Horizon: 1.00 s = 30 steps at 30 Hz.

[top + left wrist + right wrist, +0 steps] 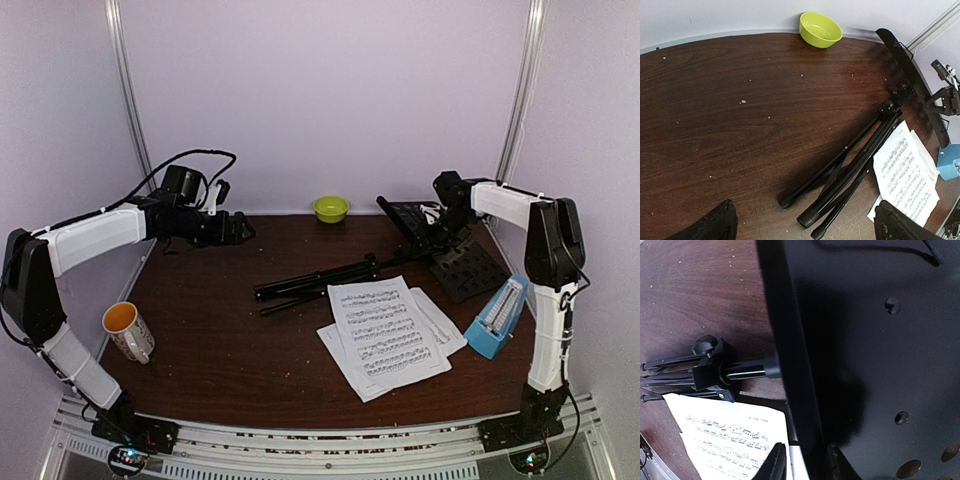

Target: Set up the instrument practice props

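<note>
"Black music stand [330, 277]: how is it lying?"
"Flat on the table [220, 340]. Sheet music [385, 335] is lying just in front of the stand, and the blue metronome [497, 322] is sitting near its desk [865, 340]. The right gripper [445, 225] is straddling the desk's edge; whether it is pinching, I cannot tell. The left gripper [240, 228] is hanging spread wide, well left of the stand."

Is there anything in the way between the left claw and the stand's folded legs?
Nothing visible. Only bare table lies between the left claw and the stand's legs; the bowl sits off by the back wall and the mug near the front left edge.
</note>
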Each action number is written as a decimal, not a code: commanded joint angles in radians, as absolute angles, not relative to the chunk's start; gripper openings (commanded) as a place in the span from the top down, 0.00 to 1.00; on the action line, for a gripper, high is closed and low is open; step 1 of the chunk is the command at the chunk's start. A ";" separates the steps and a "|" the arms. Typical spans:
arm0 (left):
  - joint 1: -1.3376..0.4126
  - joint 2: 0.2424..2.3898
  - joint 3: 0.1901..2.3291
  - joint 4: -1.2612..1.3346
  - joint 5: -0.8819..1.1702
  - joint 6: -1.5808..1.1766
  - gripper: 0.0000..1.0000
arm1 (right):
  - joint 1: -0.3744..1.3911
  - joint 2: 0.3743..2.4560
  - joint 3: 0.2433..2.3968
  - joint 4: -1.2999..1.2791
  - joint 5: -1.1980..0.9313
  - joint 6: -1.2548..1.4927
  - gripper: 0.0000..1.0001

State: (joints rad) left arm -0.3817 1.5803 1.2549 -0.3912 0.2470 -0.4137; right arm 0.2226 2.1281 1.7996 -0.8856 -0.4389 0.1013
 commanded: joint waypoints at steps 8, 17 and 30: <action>-0.386 1.585 1.282 -0.366 0.247 -0.414 0.02 | 0.235 2.150 1.863 -0.941 -0.360 0.066 0.95; -0.386 1.590 1.292 -0.366 0.240 -0.410 0.02 | 0.239 2.081 1.908 -0.933 -0.284 0.047 1.00; -0.386 1.574 1.301 -0.377 0.212 -0.408 0.02 | 0.313 1.891 1.972 -0.865 -0.048 0.009 1.00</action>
State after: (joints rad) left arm -0.3817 1.5806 1.2781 -0.3931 0.2310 -0.4137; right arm 0.2817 2.0583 1.8668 -0.9668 -0.1738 0.0479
